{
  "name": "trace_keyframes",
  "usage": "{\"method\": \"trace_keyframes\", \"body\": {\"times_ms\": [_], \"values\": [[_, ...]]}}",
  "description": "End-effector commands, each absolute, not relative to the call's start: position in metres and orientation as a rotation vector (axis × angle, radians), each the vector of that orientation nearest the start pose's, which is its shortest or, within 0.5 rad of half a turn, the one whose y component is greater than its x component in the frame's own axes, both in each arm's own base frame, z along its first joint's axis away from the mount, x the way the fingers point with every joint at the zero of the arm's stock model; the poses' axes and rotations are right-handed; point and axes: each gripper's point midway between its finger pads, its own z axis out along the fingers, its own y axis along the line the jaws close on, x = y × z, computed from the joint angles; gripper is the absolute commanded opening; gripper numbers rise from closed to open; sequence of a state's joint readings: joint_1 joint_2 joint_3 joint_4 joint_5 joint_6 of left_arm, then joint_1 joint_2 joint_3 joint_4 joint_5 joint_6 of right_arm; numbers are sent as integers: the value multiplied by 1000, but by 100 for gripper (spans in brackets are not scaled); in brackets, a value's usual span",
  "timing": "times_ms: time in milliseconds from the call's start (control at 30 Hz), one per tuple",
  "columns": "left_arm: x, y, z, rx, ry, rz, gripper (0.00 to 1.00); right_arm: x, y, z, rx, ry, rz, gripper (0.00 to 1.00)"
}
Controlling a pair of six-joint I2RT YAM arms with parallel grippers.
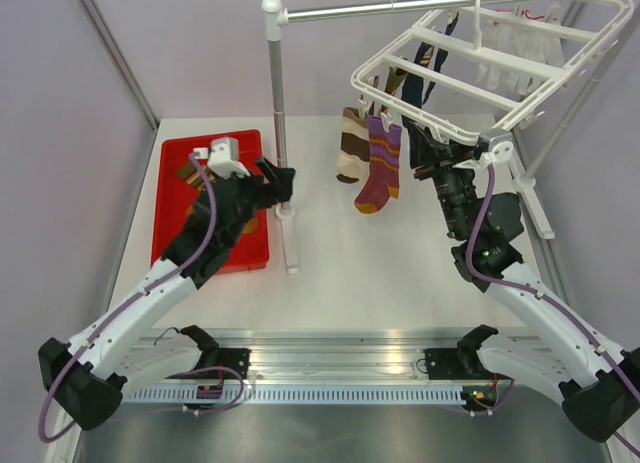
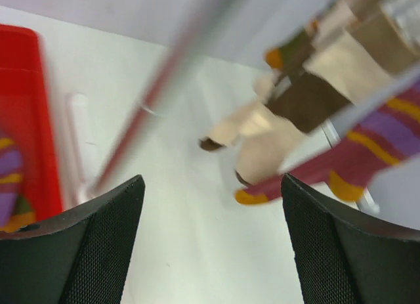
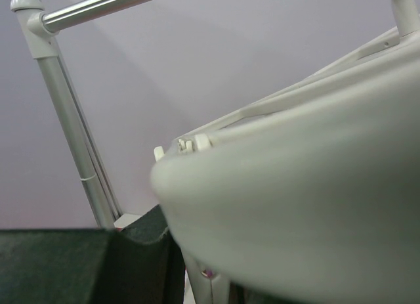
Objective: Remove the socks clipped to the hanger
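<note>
The hanger point(image 3: 295, 186) is glossy plastic, the socks point(image 1: 378, 168) soft cloth.

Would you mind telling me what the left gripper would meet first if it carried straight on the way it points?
Probably the metal pole, just ahead of the open left gripper; the hanging socks lie beyond. Depth is unclear.

Red tray point(image 1: 255, 248); metal pole stand point(image 1: 279, 113) just beside.

no legible text, labels or numbers
</note>
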State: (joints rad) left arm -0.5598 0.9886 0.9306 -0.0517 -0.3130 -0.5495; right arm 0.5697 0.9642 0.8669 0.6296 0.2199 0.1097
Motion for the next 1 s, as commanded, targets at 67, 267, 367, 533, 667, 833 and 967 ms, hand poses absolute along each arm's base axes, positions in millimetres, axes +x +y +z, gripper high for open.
{"method": "trace_keyframes", "body": {"times_ms": [67,267,367,533,667,833,967], "values": [[302,-254,307,-6,1631,-620,88,312,157,467,-17,1072,506,5],[305,-345,288,227,1610,-625,97,309,155,469,-18,1081,508,4],[317,-371,282,266,1610,-630,100,308,155,472,-23,1085,507,5],[324,-402,290,322,1577,-655,100,308,155,473,-32,1095,495,5],[323,-419,288,345,1562,-660,100,308,155,474,-35,1096,494,5],[327,-428,280,321,1573,-616,100,310,157,474,-42,1106,494,5],[337,-424,275,249,1590,-557,99,310,159,476,-49,1105,501,5]]}}
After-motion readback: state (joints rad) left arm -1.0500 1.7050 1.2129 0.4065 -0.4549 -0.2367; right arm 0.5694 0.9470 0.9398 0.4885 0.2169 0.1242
